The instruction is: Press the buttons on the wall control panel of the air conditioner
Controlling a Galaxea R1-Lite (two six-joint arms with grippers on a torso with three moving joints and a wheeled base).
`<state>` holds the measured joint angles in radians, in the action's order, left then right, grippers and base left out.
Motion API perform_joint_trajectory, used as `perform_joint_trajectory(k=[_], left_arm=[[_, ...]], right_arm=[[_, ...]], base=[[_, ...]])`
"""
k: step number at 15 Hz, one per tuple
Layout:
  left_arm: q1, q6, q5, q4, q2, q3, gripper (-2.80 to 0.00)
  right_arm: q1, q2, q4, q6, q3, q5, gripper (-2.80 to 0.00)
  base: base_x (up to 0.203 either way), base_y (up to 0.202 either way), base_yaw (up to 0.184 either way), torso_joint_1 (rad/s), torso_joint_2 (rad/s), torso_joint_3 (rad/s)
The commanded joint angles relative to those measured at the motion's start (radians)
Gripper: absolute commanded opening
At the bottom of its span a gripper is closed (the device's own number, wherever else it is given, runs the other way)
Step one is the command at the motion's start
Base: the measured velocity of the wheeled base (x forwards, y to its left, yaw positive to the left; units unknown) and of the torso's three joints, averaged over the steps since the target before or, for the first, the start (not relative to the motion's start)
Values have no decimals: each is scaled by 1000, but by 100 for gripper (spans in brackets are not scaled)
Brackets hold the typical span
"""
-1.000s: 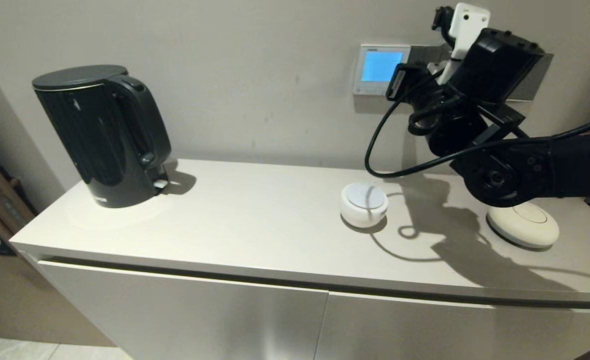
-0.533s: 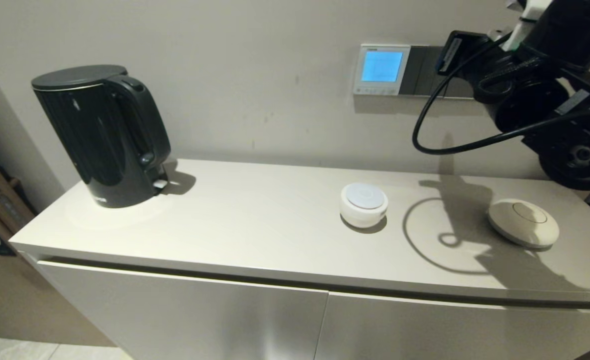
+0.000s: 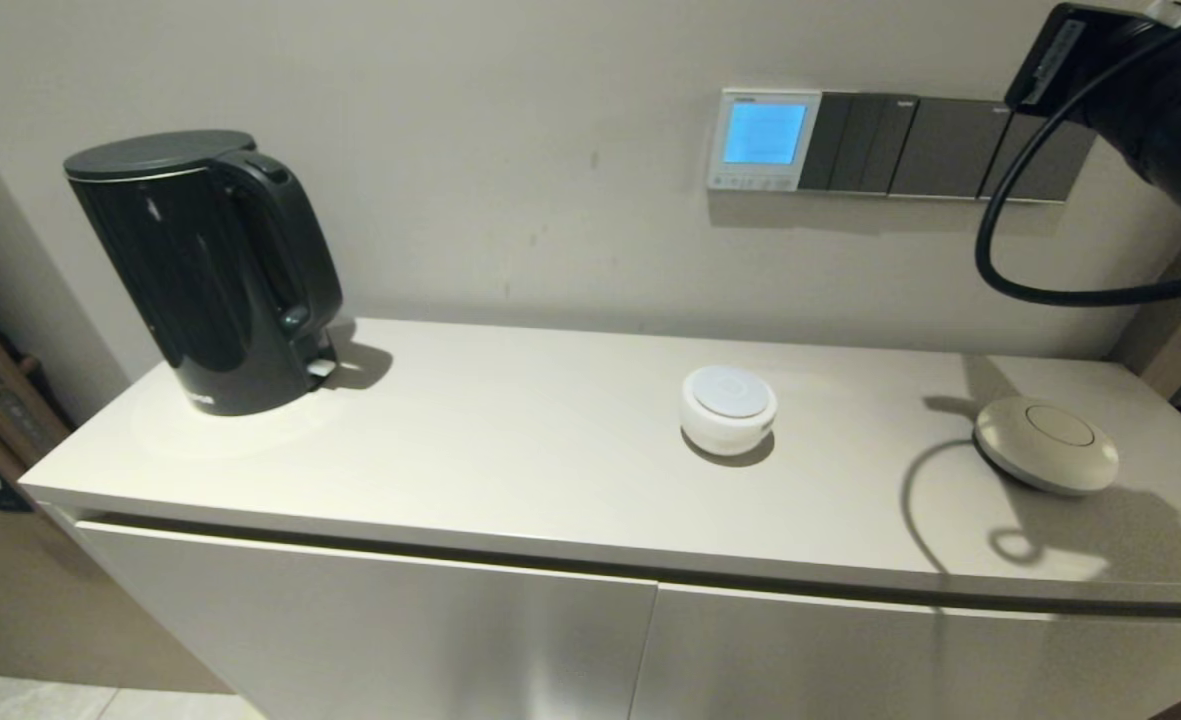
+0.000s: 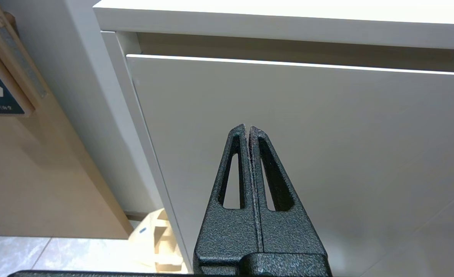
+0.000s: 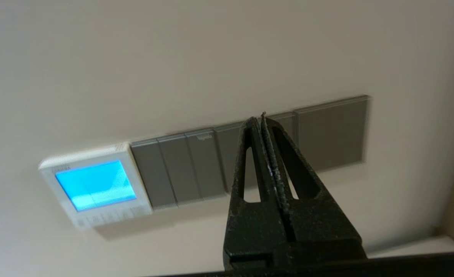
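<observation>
The white-framed control panel (image 3: 762,139) hangs on the wall with its screen lit blue; it also shows in the right wrist view (image 5: 96,185). Its row of tiny pale buttons (image 3: 748,182) runs along the bottom edge and shows in the right wrist view too (image 5: 107,217). My right gripper (image 5: 258,117) is shut and empty, held off the wall in front of the dark grey switch plates, well to the right of the panel. In the head view only the right arm's wrist (image 3: 1150,90) shows at the top right corner. My left gripper (image 4: 248,128) is shut and parked low in front of the cabinet door.
Dark grey switch plates (image 3: 940,147) sit right of the panel. On the cabinet top (image 3: 510,440) stand a black kettle (image 3: 205,270), a small white round device (image 3: 729,407) and a flat beige round disc (image 3: 1046,444). A black cable (image 3: 1040,290) hangs from the right arm.
My right arm has swung away from the panel to the right and upward, uncovering the panel and the switch plates. The panel's screen stays lit blue.
</observation>
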<state>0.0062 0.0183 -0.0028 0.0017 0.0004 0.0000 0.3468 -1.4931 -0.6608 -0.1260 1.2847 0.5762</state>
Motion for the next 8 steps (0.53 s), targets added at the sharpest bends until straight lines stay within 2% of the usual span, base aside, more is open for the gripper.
perform_joint_trajectory(k=[1, 4, 8], left_arm=[[0, 0, 1, 0, 1, 0, -280], [1, 0, 0, 0, 0, 0, -280], [0, 0, 0, 0, 0, 0, -280]], right_arm=[[0, 129, 35, 0, -75, 5, -280], [0, 247, 88, -2, -211, 10, -280], [-1, 410, 112, 3, -458, 14, -280]], base=[[0, 0, 0, 0, 0, 0], [0, 0, 0, 0, 0, 0], [0, 0, 0, 0, 0, 0]])
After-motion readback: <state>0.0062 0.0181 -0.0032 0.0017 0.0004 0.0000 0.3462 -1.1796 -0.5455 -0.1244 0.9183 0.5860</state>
